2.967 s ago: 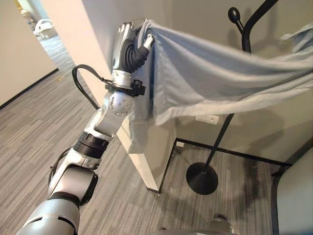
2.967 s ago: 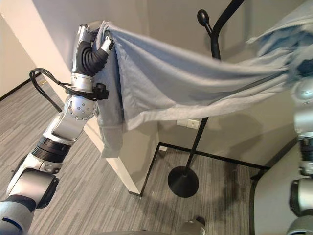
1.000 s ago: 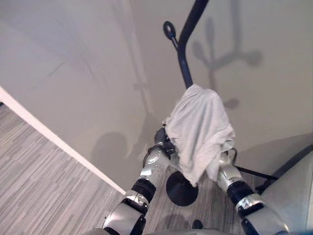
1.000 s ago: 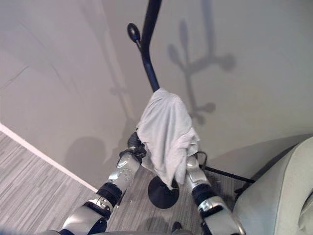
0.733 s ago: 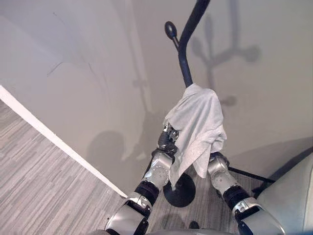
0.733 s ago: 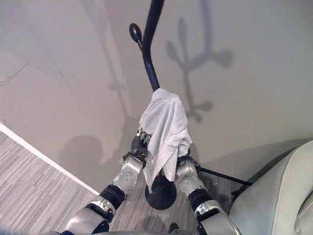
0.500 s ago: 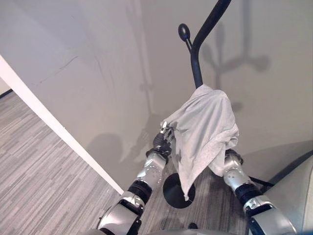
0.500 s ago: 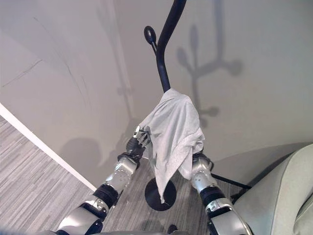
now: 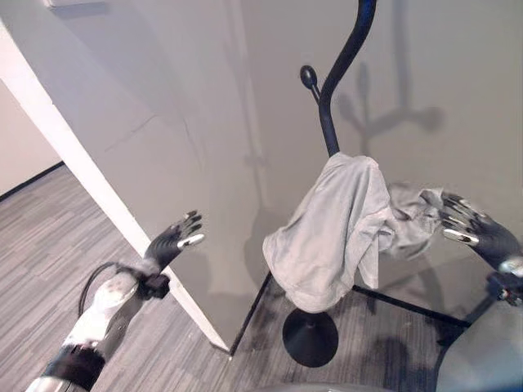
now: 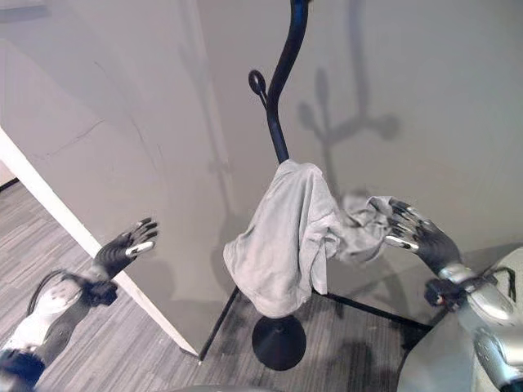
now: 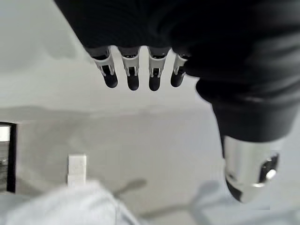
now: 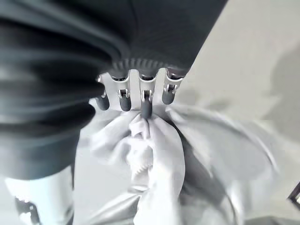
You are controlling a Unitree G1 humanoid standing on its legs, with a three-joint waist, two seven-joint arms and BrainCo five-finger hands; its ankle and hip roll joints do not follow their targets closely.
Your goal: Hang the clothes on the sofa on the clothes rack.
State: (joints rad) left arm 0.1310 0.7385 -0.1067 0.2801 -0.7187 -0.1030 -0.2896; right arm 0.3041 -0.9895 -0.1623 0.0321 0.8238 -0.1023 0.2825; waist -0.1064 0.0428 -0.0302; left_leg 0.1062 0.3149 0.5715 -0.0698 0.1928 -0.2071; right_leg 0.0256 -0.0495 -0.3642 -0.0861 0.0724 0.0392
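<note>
Plain grey walls meet at a corner in the centre of the frame, with a white wall edge (image 9: 65, 155) slanting down the left side and grey striped carpet (image 9: 41, 245) below it. Against that corner stands the clothes rack (image 9: 327, 122), a slim black pole curving toward the top edge, with a rounded knob on a short branch and a round flat base (image 9: 310, 336) on the floor. Draped over a hook halfway up the pole hangs the garment (image 9: 327, 237), a soft, crumpled pale grey cloth falling in loose folds and hiding that stretch of the pole; one bunched end trails out to the right. The right hand (image 9: 474, 233) at the right edge has its fingers spread, fingertips touching that trailing end without clasping it. The left hand (image 9: 174, 241), at lower left, is well apart from the cloth, its fingers straight and holding nothing. A pale rounded surface (image 10: 490, 359) is cut off at the lower right corner.
</note>
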